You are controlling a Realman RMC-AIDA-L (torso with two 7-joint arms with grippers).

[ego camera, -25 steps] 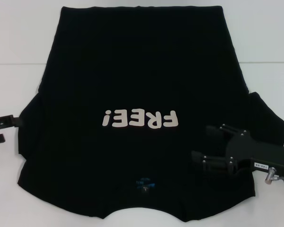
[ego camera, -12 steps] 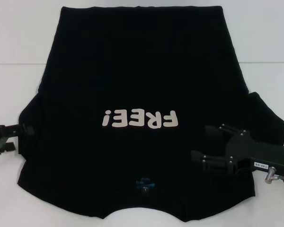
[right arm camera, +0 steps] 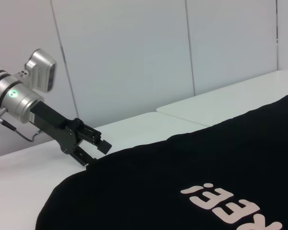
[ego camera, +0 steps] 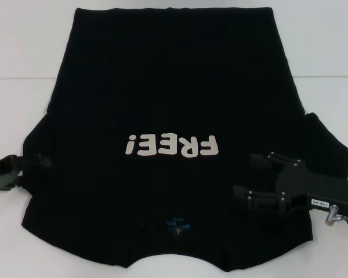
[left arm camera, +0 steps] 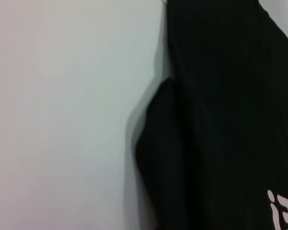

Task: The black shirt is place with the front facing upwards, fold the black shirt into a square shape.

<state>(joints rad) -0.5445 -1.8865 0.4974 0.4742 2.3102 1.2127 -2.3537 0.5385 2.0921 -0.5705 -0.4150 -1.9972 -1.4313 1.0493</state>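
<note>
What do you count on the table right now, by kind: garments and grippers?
Garments: 1, the black shirt, front up.
Grippers: 2, the left gripper at the shirt's left sleeve edge, the right gripper over the shirt's right side, open.
Total: 3.

You are working in what reads as a robotics lab or test cell, not a home. The white table is a plain work surface with a seam between its panels; behind it the right wrist view shows a blank white panelled wall with vertical joints (no furniture or household fittings). The left arm carries bare metal housings and a lit green indicator.
</note>
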